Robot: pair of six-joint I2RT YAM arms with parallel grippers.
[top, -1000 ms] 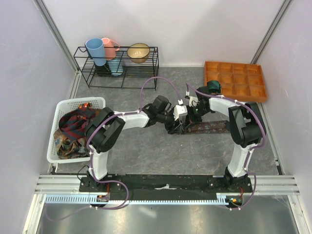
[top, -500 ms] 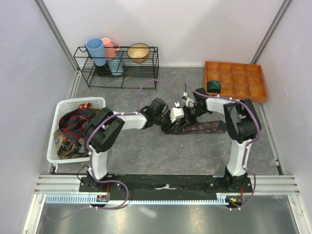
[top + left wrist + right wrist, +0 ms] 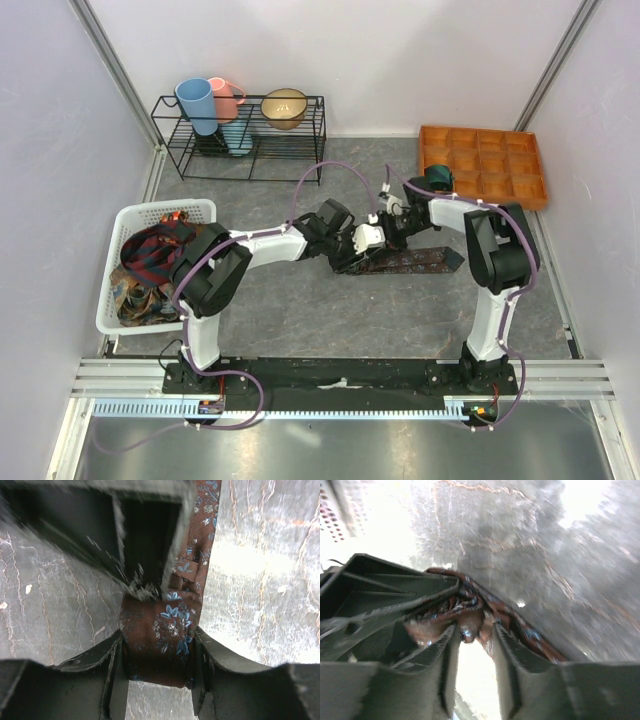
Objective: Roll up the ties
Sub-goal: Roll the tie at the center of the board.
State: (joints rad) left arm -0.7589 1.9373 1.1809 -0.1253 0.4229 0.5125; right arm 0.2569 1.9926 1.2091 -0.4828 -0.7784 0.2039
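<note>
A maroon-brown tie (image 3: 420, 260) with small blue flowers lies flat across the middle of the table, its left end rolled up. My left gripper (image 3: 352, 258) is shut on that roll. In the left wrist view the roll (image 3: 165, 625) fills the left gripper (image 3: 159, 640) from jaw to jaw, and the flat part runs away up and right. My right gripper (image 3: 383, 238) meets the roll from the other side. In the right wrist view the right gripper (image 3: 472, 630) is open, with bunched folds of the tie (image 3: 535, 637) just beyond its tips.
A white basket (image 3: 130, 212) at the left holds more ties (image 3: 150, 255), plaid and gold-brown. An orange compartment tray (image 3: 500, 160) at the back right holds a rolled teal tie (image 3: 437, 180). A black wire rack (image 3: 240, 150) with cups and a bowl stands at the back.
Both grippers have shifted a little left and back with the roll between them. The flat part of the tie has been drawn slightly towards them.
</note>
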